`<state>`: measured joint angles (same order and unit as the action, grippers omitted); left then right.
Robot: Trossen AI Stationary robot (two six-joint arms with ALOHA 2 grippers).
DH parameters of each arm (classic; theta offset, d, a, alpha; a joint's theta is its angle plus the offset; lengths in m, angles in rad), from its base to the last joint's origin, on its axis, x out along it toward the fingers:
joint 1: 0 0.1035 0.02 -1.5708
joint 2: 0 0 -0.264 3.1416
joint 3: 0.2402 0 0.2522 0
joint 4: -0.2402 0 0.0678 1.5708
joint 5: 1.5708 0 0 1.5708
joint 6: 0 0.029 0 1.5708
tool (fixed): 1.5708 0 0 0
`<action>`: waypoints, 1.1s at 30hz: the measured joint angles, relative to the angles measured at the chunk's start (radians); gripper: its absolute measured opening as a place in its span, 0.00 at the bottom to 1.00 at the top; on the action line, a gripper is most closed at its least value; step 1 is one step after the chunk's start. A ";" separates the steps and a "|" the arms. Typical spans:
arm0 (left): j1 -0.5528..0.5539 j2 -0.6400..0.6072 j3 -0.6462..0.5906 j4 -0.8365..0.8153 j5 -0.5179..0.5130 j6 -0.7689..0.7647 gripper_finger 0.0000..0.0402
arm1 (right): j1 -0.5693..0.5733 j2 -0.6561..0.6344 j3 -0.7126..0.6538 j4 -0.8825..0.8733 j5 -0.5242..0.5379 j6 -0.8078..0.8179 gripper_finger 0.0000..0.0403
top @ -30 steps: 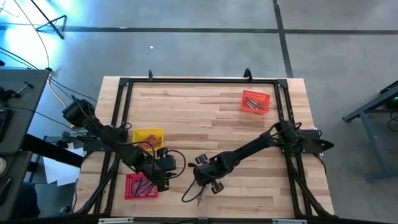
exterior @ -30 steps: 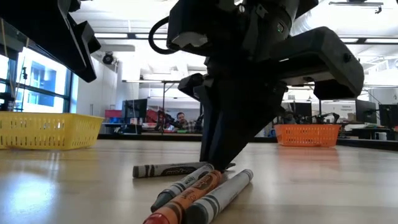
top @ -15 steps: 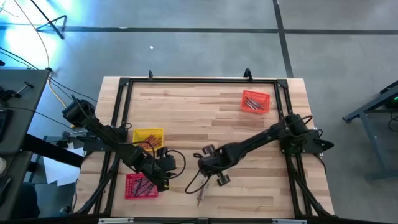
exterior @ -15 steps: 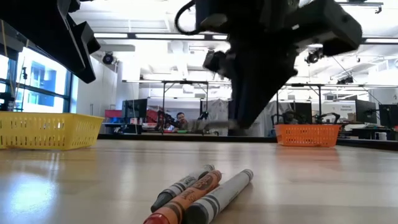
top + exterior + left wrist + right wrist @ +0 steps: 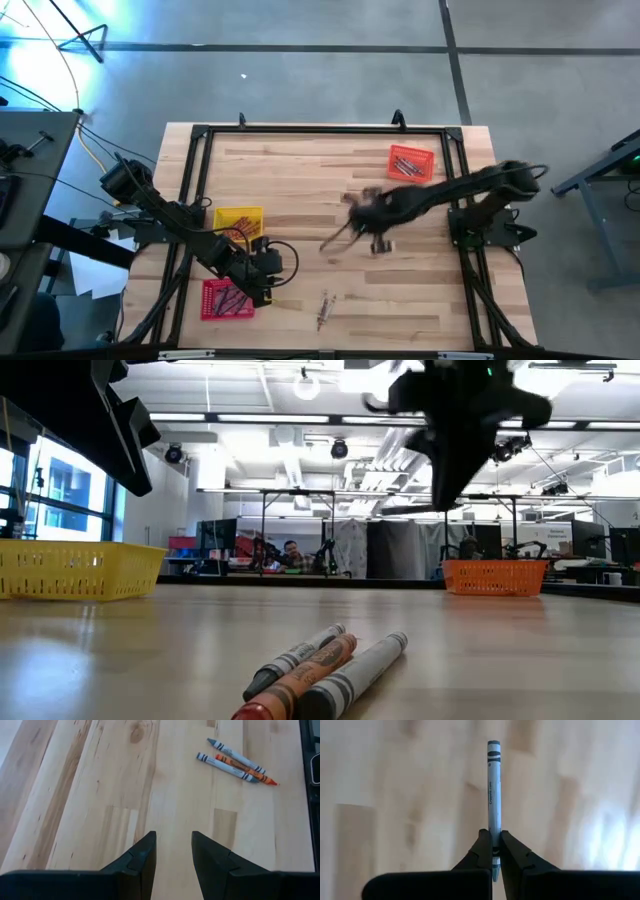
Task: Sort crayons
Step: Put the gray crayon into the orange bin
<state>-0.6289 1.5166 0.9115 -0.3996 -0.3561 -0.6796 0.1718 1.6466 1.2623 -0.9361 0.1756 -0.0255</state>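
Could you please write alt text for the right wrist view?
The right gripper pinches a grey crayon near one end between shut jaws, its length pointing straight ahead above the blurred wooden table.

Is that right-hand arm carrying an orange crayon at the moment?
No. The right wrist view shows the right gripper with its jaws shut on a grey crayon, which sticks straight out past them.

A grey concrete floor (image 5: 300,80) crossed by dark seams surrounds the wooden counter (image 5: 300,170), with bright windows (image 5: 55,495) at nine o'clock and ceiling lights (image 5: 250,418) above distant desks (image 5: 300,575).
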 joint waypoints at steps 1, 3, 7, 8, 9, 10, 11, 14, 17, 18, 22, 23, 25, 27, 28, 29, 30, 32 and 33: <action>0.000 0.000 0.000 -0.004 0.000 0.000 0.27 | -0.030 -0.046 -0.047 0.013 0.000 0.017 0.00; 0.000 0.000 0.000 -0.008 0.000 0.001 0.27 | -0.094 -0.147 -0.142 0.045 0.003 0.049 0.00; 0.000 0.000 0.000 -0.042 -0.033 0.002 0.27 | -0.225 -0.335 -0.305 0.122 0.005 0.108 0.00; 0.000 0.000 0.000 -0.049 -0.050 0.003 0.27 | -0.257 -0.378 -0.339 0.148 0.009 0.124 0.00; 0.000 0.000 0.000 -0.054 -0.067 0.003 0.27 | -0.290 -0.417 -0.369 0.162 0.018 0.144 0.00; 0.001 0.000 0.000 -0.057 -0.086 0.003 0.27 | -0.324 -0.450 -0.397 0.170 0.033 0.168 0.00; 0.003 0.000 0.000 -0.058 -0.102 0.003 0.27 | -0.356 -0.478 -0.421 0.176 0.050 0.191 0.00; 0.016 0.000 0.000 -0.057 -0.131 0.013 0.27 | -0.448 -0.530 -0.473 0.182 0.120 0.244 0.00; 0.038 0.000 0.000 -0.050 -0.134 0.035 0.27 | -0.531 -0.541 -0.508 0.200 0.195 0.291 0.00; 0.046 0.000 0.000 -0.050 -0.136 0.038 0.27 | -0.557 -0.540 -0.515 0.212 0.216 0.304 0.00; 0.077 0.000 0.000 -0.047 -0.177 0.037 0.27 | -0.654 -0.514 -0.526 0.241 0.259 0.336 0.00; 0.084 0.000 0.000 -0.045 -0.185 0.037 0.27 | -0.673 -0.508 -0.526 0.248 0.259 0.336 0.00; 0.097 0.000 0.000 -0.043 -0.192 0.037 0.27 | -0.710 -0.493 -0.526 0.251 0.258 0.339 0.00; 0.108 0.000 0.000 -0.043 -0.192 0.037 0.27 | -0.741 -0.476 -0.526 0.248 0.235 0.340 0.00; 0.112 0.000 0.000 -0.043 -0.192 0.037 0.27 | -0.752 -0.467 -0.526 0.248 0.227 0.341 0.00; 0.115 0.000 0.000 -0.043 -0.192 0.037 0.27 | -0.761 -0.457 -0.526 0.248 0.213 0.343 0.00; 0.119 0.000 0.000 -0.043 -0.192 0.037 0.27 | -0.769 -0.446 -0.526 0.247 0.206 0.344 0.00; 0.124 0.000 0.000 -0.043 -0.192 0.046 0.27 | -0.775 -0.427 -0.526 0.248 0.198 0.349 0.00; 0.126 0.000 0.000 -0.043 -0.192 0.054 0.27 | -0.777 -0.416 -0.526 0.249 0.197 0.350 0.00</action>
<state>-0.5034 1.5166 0.9114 -0.4431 -0.5480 -0.6252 -0.6050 1.2305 0.7361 -0.6868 0.3731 0.3247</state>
